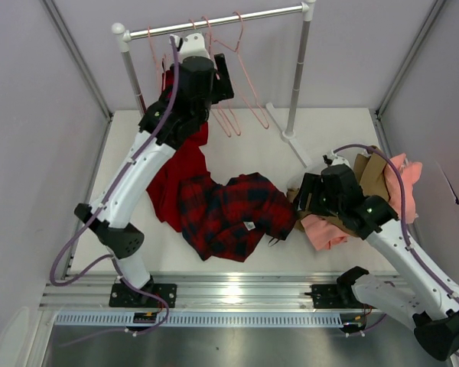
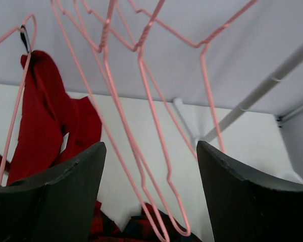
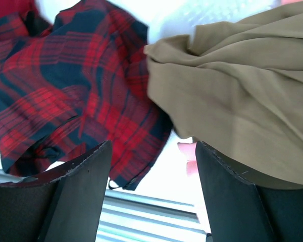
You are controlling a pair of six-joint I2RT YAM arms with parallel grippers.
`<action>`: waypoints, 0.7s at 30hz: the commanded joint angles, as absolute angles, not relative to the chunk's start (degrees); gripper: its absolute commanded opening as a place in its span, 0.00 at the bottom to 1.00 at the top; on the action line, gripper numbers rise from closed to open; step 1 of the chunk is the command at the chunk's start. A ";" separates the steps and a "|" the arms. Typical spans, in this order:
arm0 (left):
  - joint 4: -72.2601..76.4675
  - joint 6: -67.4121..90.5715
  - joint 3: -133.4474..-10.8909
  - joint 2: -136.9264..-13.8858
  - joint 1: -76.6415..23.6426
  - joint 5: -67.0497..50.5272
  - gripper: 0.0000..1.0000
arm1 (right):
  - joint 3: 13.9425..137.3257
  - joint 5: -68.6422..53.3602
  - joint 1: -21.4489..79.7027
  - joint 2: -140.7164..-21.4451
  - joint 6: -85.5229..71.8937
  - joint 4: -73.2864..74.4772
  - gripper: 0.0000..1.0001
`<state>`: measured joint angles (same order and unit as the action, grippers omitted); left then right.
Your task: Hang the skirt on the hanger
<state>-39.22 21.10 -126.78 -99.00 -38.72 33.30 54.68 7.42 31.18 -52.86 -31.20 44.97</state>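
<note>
The skirt (image 1: pixel 229 210), red and dark plaid, lies crumpled at the table's front middle; it also shows in the right wrist view (image 3: pixel 76 85). Several pale-pink hangers (image 1: pixel 241 84) hang from the rack rail. My left gripper (image 1: pixel 223 76) is raised among them and open. In the left wrist view the wires of a hanger (image 2: pixel 141 126) pass between its fingers (image 2: pixel 65 191) without touching either. My right gripper (image 1: pixel 298 200) is low at the skirt's right edge, open (image 3: pixel 152 151), with the skirt's hem, table and some pink cloth seen between its fingers.
A plain red garment (image 1: pixel 180 172) hangs from the rack's left end down to the table (image 2: pixel 45 126). Tan (image 3: pixel 232 91) and pink (image 1: pixel 402 176) clothes are piled at the right, under my right arm. The rack's post and foot (image 1: pixel 294 99) stand at the back right.
</note>
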 commanded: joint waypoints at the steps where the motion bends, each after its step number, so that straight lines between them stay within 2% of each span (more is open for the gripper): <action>1: -42.37 21.44 -129.82 -101.68 -37.62 40.87 0.78 | 54.14 6.33 29.27 -50.98 -28.74 44.82 0.73; 7: -40.52 21.89 -129.55 -104.15 -35.60 42.36 0.73 | 53.79 4.84 26.64 -50.19 -27.86 45.35 0.73; 21: -35.25 21.01 -126.65 -107.67 -33.22 41.13 0.72 | 54.23 3.25 23.91 -50.71 -26.10 45.62 0.73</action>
<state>-37.74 21.37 -127.07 -106.87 -34.06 41.39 54.11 4.05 24.47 -50.89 -27.73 45.58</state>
